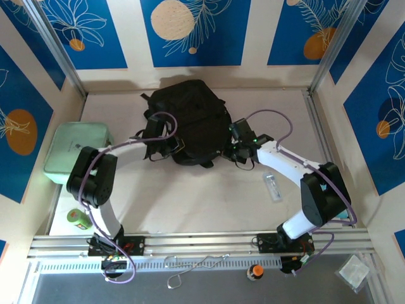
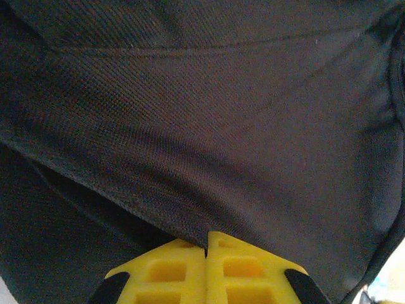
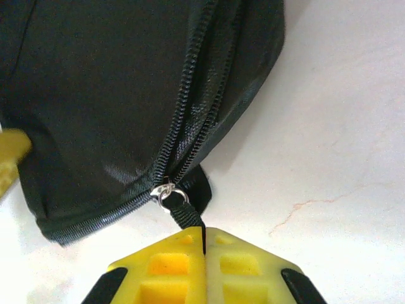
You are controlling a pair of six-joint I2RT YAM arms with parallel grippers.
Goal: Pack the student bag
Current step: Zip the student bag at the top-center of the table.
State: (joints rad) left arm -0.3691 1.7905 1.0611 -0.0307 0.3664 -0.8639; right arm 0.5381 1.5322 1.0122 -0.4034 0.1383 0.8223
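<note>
Logging status mid-task: the bag lies at the far centre of the table, between the two arms, with one gripper at each side of it. Left gripper: yellow fingers pressed together, with a fold of the bag's black cloth running in between them, so I read it as pinching the fabric to steady it. Right gripper: fingers pressed together on the black zip tab, just below the slider. The teeth above the slider look parted and those running off to the lower left look joined, so the zip seems part open; I cannot tell which way it is meant to travel. My judgement is that we are early, at the opening step. A mint case sits outside on the left, well apart from the bag, a small clear item lies near the right arm, and a green round thing sits by the left base. Whether anything is inside the bag I cannot see. Left to do: finish the zip, load, close. Surface is pale, smooth, with faint reddish veins. The walls carry blue panels with white leaf drawings and orange and cream discs, between metal posts.
</note>
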